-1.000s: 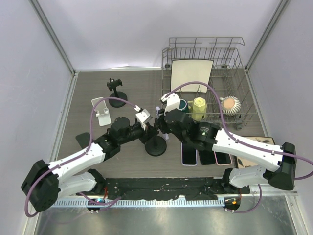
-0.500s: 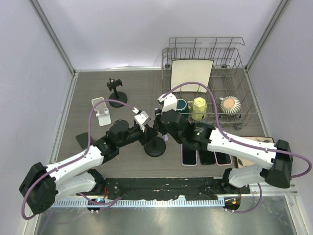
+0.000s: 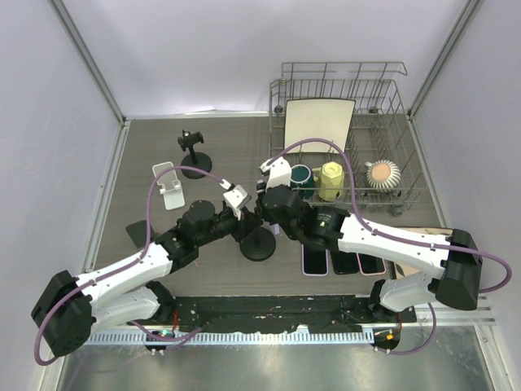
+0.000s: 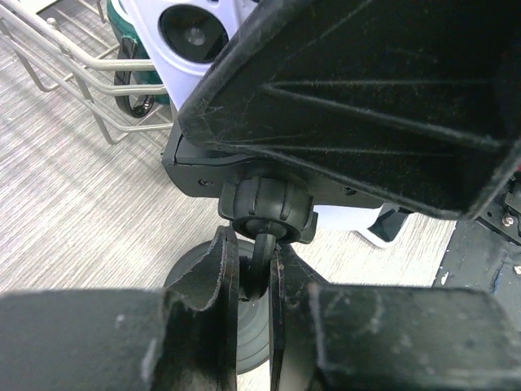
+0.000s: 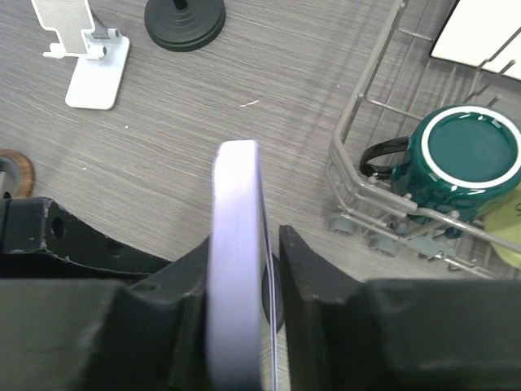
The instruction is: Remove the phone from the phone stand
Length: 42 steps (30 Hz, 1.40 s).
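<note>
From where I stand, both arms meet mid-table over the phone stand (image 3: pixel 258 243). The left gripper (image 4: pixel 253 265) is clenched on the stand's thin stem just under its ball joint. The right gripper (image 5: pixel 244 252) grips the lavender phone (image 5: pixel 235 244) edge-on between its fingers, directly above the stand's round base. The dish rack (image 3: pixel 383 81) with its green mug (image 5: pixel 468 155) sits near.

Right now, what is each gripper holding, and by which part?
Left gripper clamps the black round-based phone stand by its stem, under the ribbed collar. Right gripper pinches the lavender phone across its flat faces.
</note>
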Motion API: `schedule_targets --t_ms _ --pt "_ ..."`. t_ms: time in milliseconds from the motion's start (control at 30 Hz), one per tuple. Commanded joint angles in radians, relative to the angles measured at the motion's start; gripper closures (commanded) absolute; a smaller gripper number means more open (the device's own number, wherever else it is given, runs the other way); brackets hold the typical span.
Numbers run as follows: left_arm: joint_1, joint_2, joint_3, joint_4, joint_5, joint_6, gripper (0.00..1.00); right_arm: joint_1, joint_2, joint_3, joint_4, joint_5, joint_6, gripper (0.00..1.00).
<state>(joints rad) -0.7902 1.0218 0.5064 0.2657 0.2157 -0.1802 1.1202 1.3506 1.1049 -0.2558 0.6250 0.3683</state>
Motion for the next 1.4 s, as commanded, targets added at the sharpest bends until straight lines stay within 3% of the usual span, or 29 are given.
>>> schedule_targets --t_ms 0,67,133,600,1033,1367 --pt "-0.004 -0.020 -0.008 0.040 -0.041 -0.057 1.00 0.003 -0.016 -0.008 0.024 0.007 0.011 0.74" --pt "-0.004 -0.019 -0.009 0.038 -0.080 -0.070 1.00 0.003 -0.022 0.001 0.001 -0.004 0.009 0.91" --pt "-0.003 -0.020 -0.012 0.037 -0.120 -0.096 1.00 0.004 -0.031 0.009 -0.038 -0.008 0.008 0.99" --pt "0.005 -0.008 0.012 -0.074 -0.460 -0.265 1.00 0.116 -0.065 0.016 -0.238 0.025 0.080 0.99" --pt "0.055 -0.069 -0.031 -0.141 -0.500 -0.389 1.00 0.122 -0.217 -0.076 -0.269 0.199 0.158 0.99" --pt "0.072 -0.144 -0.098 -0.112 -0.426 -0.389 1.00 0.122 -0.283 -0.120 -0.221 0.211 0.164 0.99"
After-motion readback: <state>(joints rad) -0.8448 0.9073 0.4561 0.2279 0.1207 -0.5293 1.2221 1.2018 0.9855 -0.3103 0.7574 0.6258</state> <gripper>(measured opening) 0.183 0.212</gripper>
